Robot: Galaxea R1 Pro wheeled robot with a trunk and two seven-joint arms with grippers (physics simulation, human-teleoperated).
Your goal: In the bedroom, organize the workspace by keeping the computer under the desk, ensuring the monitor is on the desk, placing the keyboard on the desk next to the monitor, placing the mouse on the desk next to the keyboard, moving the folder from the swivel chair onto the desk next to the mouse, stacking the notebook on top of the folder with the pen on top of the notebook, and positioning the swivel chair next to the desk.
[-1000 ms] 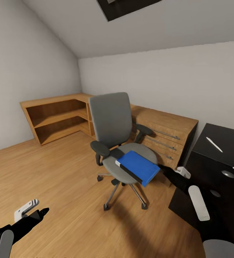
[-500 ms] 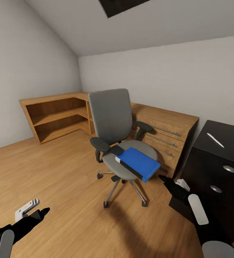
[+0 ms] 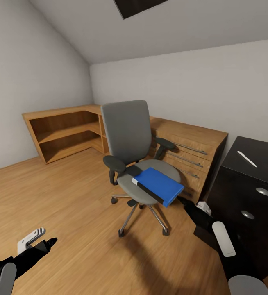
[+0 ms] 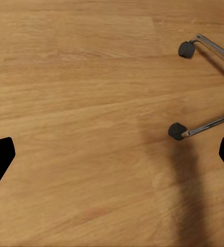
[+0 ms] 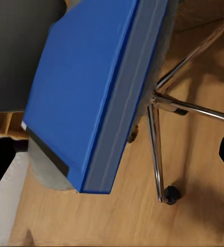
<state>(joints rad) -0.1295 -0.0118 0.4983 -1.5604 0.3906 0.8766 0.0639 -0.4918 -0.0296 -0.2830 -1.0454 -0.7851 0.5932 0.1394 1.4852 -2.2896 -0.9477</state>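
swivel chair [image 3: 140, 164] with folder [image 3: 158, 185] stands on wood floor [image 3: 68, 205].

Your blue folder [image 3: 158, 185] lies flat on the grey swivel chair [image 3: 128, 135] seat (overhanging toward 4 o'clock); the black desk [image 3: 248, 155] stands at 3 o'clock.
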